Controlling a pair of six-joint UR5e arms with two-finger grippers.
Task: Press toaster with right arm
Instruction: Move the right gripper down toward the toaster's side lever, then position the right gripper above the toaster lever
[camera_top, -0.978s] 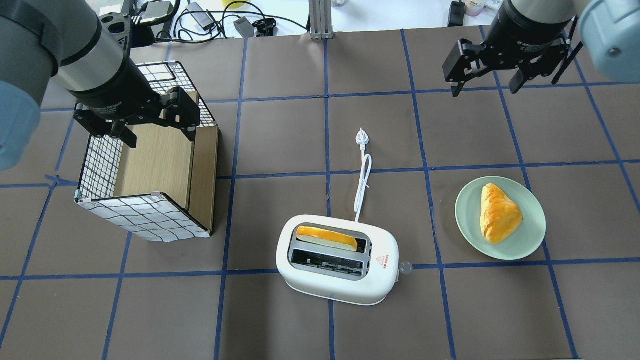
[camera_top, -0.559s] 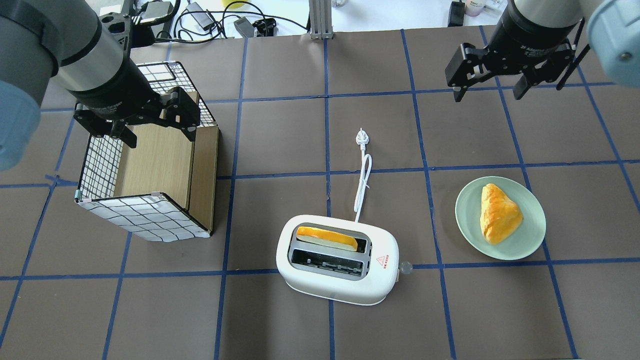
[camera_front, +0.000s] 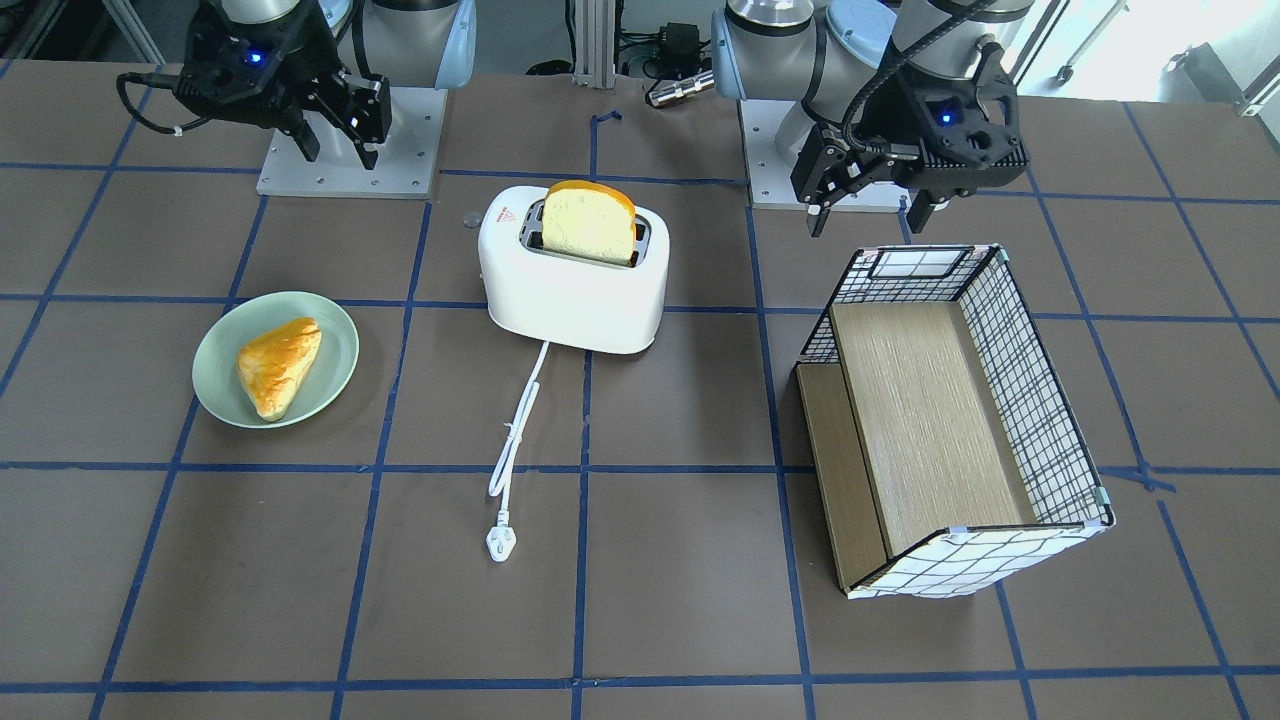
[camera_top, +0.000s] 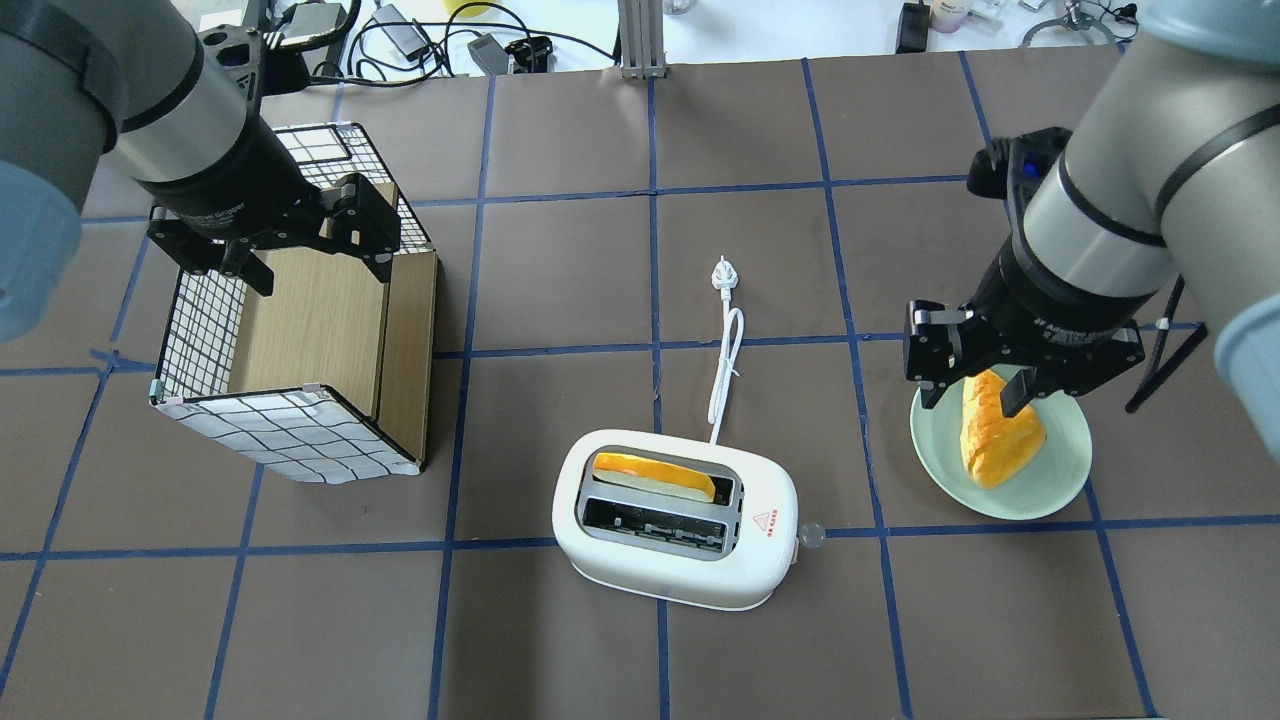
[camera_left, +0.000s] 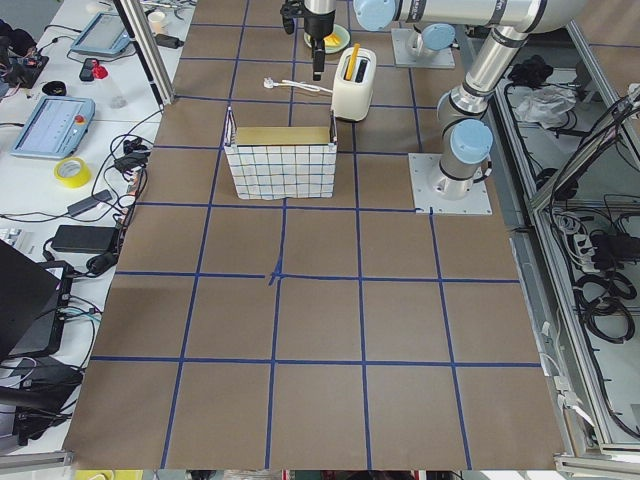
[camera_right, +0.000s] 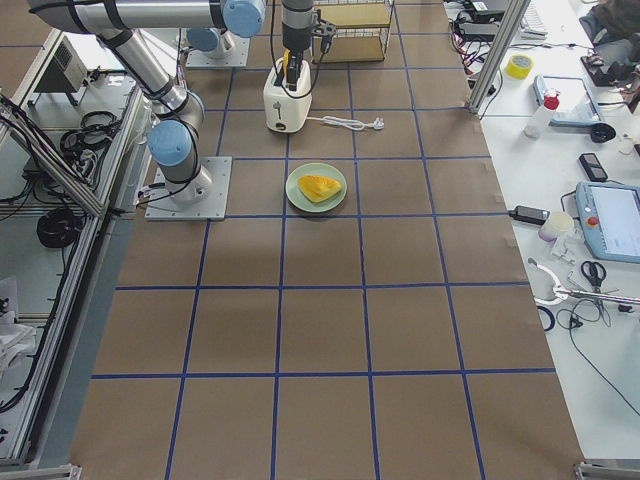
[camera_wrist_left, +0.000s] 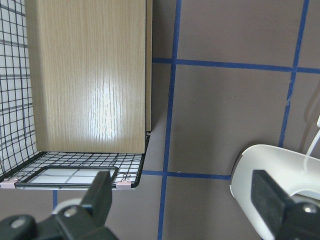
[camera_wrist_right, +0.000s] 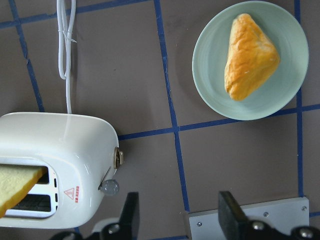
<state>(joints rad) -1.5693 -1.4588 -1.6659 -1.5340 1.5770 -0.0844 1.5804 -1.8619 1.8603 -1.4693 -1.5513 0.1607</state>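
Note:
The white two-slot toaster (camera_top: 675, 560) stands near the table's front middle, with a slice of toast (camera_top: 655, 476) upright in its far slot. It also shows in the front view (camera_front: 575, 290) and the right wrist view (camera_wrist_right: 55, 150). Its lever knob (camera_top: 811, 535) sticks out of its right end (camera_wrist_right: 109, 187). My right gripper (camera_top: 975, 400) is open and empty, above the gap between the toaster and the green plate (camera_top: 1060, 485), to the right of the toaster and apart from it. My left gripper (camera_top: 320, 272) is open and empty above the basket.
A pastry (camera_top: 1000, 440) lies on the green plate. The toaster's white cord and plug (camera_top: 722, 275) run toward the far side. A wire-grid basket with a wooden floor (camera_top: 290, 440) lies tipped at the left. Cables and gear lie beyond the far edge.
My right gripper has moved from the far right of the table toward the near side and now hangs over the gap between the toaster and the plate. The left arm, toaster and basket have not moved.

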